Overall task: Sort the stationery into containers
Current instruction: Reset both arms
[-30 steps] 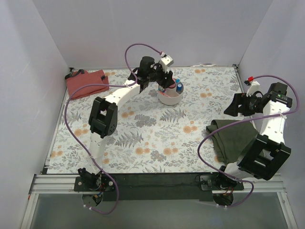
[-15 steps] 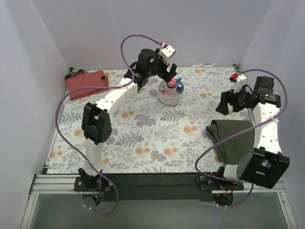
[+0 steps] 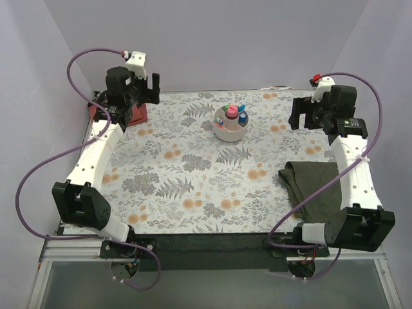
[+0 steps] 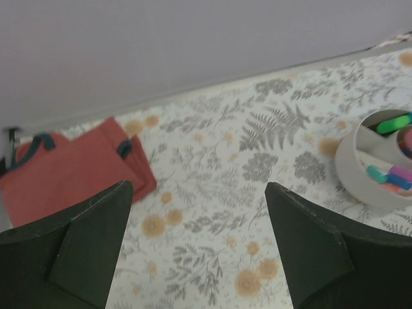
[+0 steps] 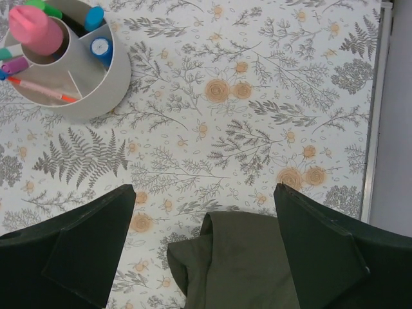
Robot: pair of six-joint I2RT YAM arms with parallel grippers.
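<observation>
Left pincer (image 4: pixel 198 188) wide, empty, near red pouch (image 4: pixel 71 174) at 10 o'clock. Right pincer (image 5: pixel 205 188) wide, empty, at 2. White tub (image 3: pixel 230 136) with pink tube (image 3: pixel 231 113) at 12.

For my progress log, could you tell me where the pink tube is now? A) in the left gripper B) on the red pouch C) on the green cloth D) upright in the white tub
D: the pink tube stands in the white tub, in its inner compartment.

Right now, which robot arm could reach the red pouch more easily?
Left, probably. The open left gripper hangs right beside the red pouch, while the right gripper is far off on the other side, near the green cloth.
</observation>
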